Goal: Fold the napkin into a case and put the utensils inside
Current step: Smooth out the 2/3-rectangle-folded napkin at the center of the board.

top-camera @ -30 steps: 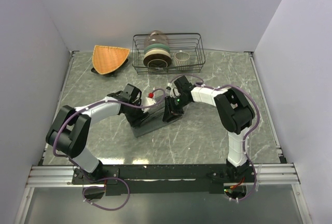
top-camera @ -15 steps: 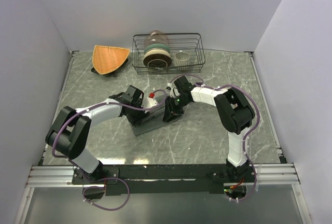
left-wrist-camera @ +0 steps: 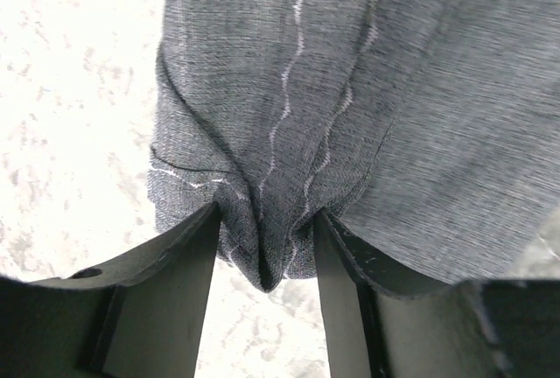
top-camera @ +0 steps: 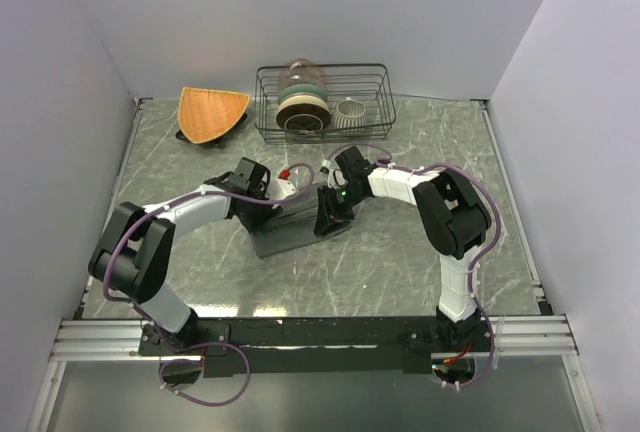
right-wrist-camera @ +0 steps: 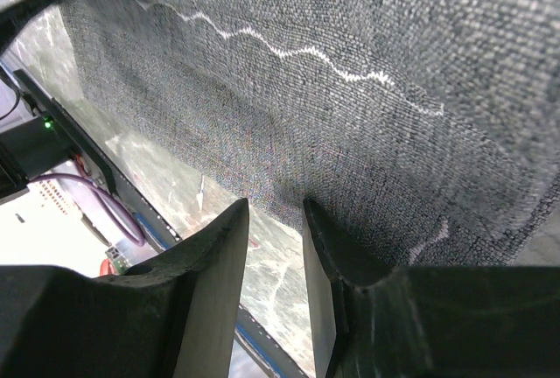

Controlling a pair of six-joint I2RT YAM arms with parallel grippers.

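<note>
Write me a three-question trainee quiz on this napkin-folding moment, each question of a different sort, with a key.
1. True or false: the left tool has a bunch of the napkin pinched in its grip.
2. What sits in the wire rack? A. stacked dishes and a small white cup; B. copper cutlery; C. fruit.
3. Fill in: in the top view, the orange mat lies to the ___ of the rack.
Key: 1 true; 2 A; 3 left.
</note>
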